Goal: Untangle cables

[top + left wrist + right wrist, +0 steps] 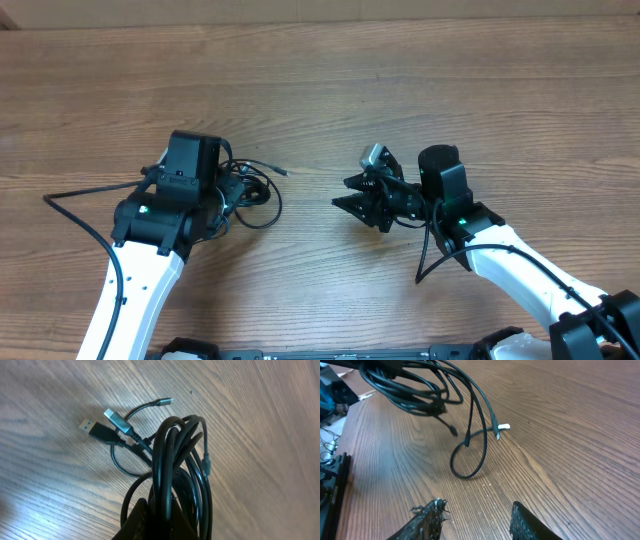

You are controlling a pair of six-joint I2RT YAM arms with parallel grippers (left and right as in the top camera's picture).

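Two arms over a wood counter (420,70): one at the cables, the other off to the side.
The left hand (226,190) sits over a black knot of cables (242,190), and its fingers are hidden under the wrist. Loose loops spill out to the right of it, and one plug (286,172) pokes toward the middle of the counter. The right hand (346,194) points left at the bundle from well apart, with its fingers spread. A thicker lead (75,207) trails out leftward from the left arm.

Bright even light, faint shadows under cables (161,460), table (260,420) sheen, foreground perhaps blurred.
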